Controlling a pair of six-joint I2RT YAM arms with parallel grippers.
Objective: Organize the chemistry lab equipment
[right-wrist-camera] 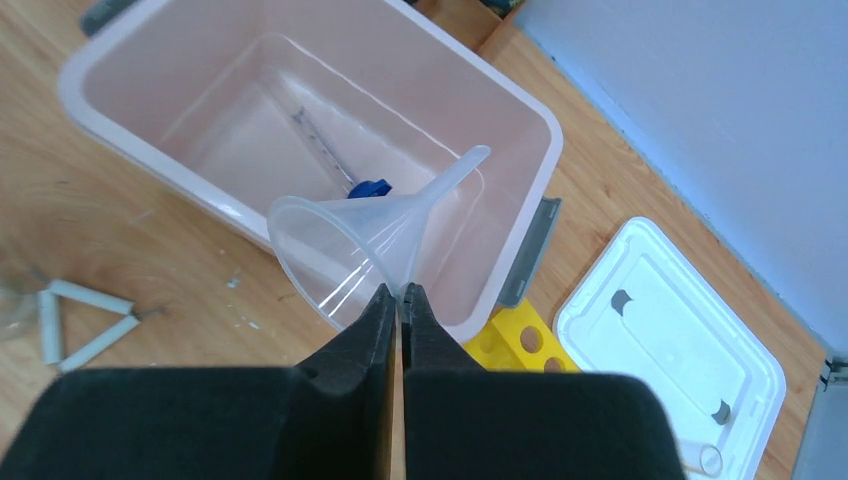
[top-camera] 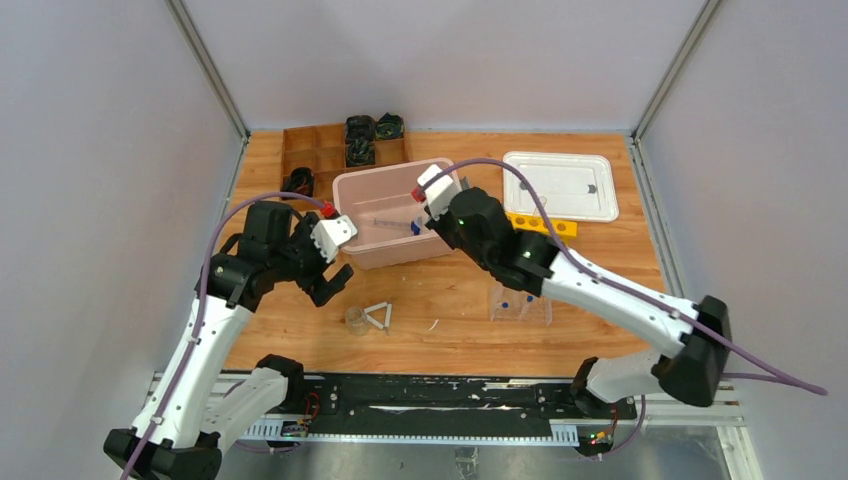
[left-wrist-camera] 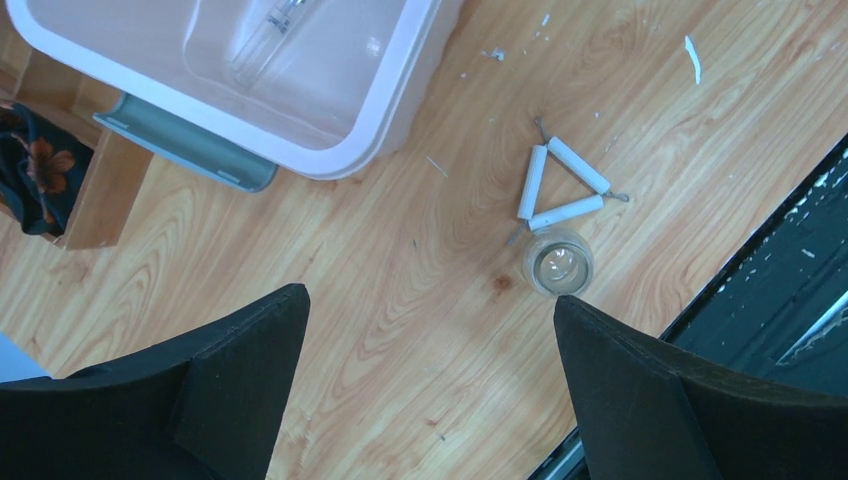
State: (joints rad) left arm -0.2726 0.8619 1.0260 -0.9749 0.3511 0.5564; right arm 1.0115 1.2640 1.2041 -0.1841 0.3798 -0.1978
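My right gripper (right-wrist-camera: pixel 400 291) is shut on the rim of the clear funnel (right-wrist-camera: pixel 360 232) and holds it above the near wall of the pink bin (right-wrist-camera: pixel 180 150). A blue-tipped rod (right-wrist-camera: pixel 352 180) lies inside the bin. My left gripper (left-wrist-camera: pixel 428 298) is open and empty above bare wood. The small clear beaker (left-wrist-camera: pixel 557 263) stands just past its right fingertip, with the white wire triangle (left-wrist-camera: pixel 562 185) touching it. In the top view the clear tray (top-camera: pixel 520 304) holds blue-capped tubes under my right arm. The yellow rack (top-camera: pixel 541 223) lies behind it.
The white lid (top-camera: pixel 560 185) lies at the back right. The brown compartment box (top-camera: pixel 335 150) with dark items stands at the back left, behind the bin. A black rail (top-camera: pixel 420 395) runs along the table's near edge. Small white chips lie on the wood.
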